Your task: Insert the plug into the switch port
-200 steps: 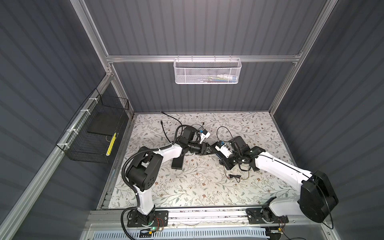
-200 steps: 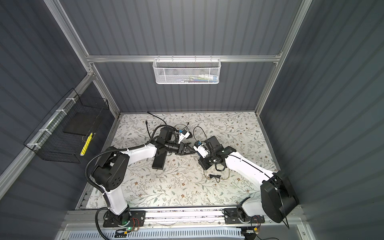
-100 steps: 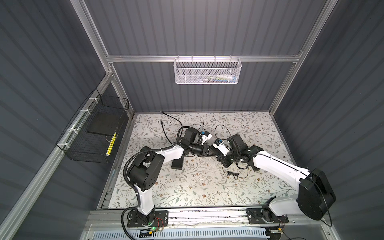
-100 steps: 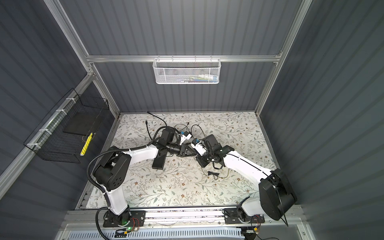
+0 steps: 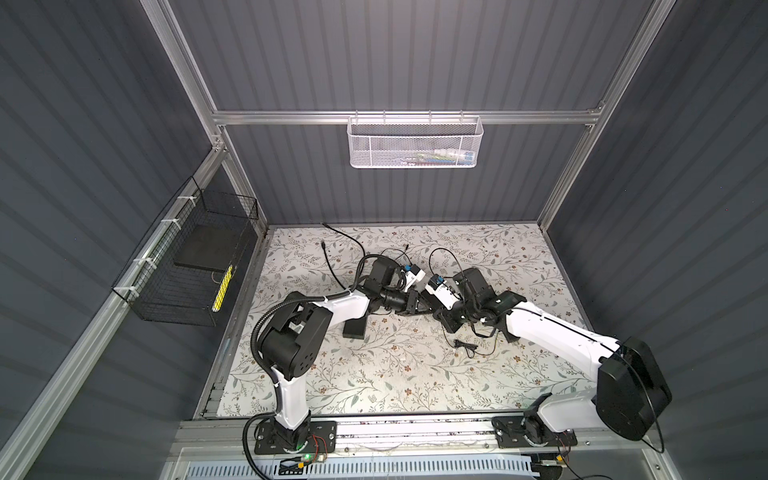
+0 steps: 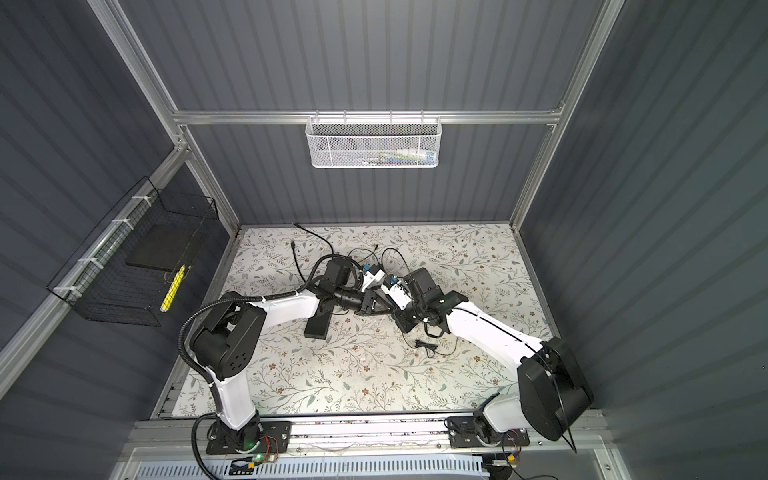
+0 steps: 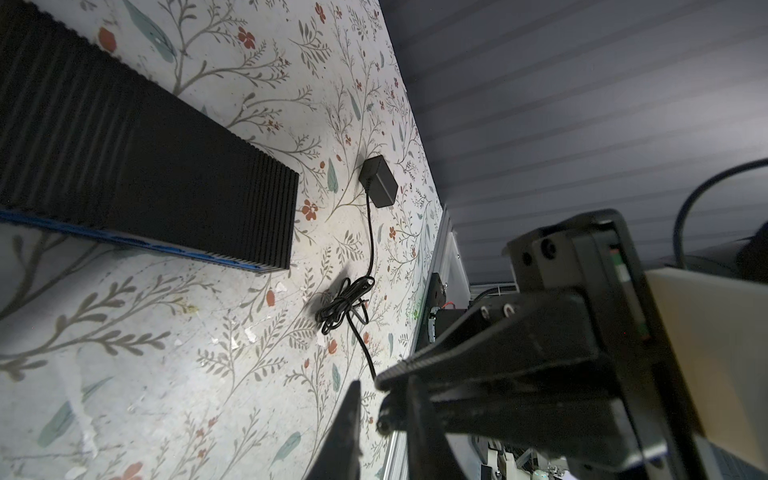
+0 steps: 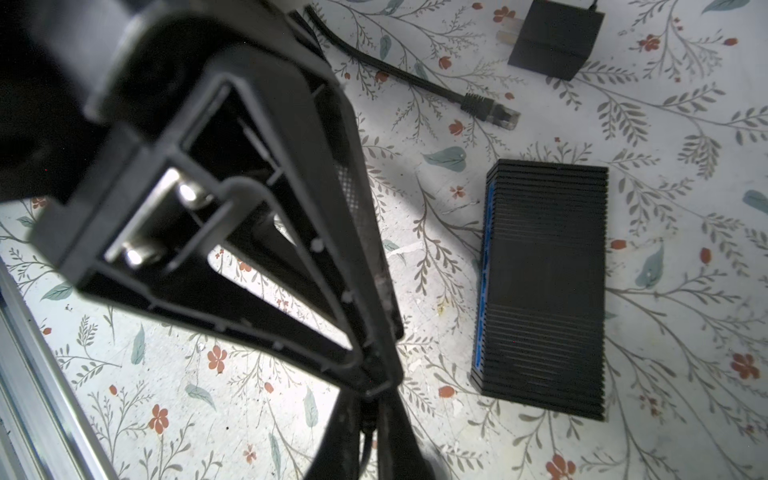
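At the far left a black wire basket is hung on the wall. On the floral worktop the black ribbed switch is laid flat, partly covered by the left arm in both top views. Off its short end a network plug is lying loose, near the power adapter. In the middle the left fingers are seen nearly together at the tips of the right fingers; whether anything is pinched by them cannot be told. The right fingers are clenched on the thin adapter cable, whose own plug is hidden. Its coil is resting on the worktop further right.
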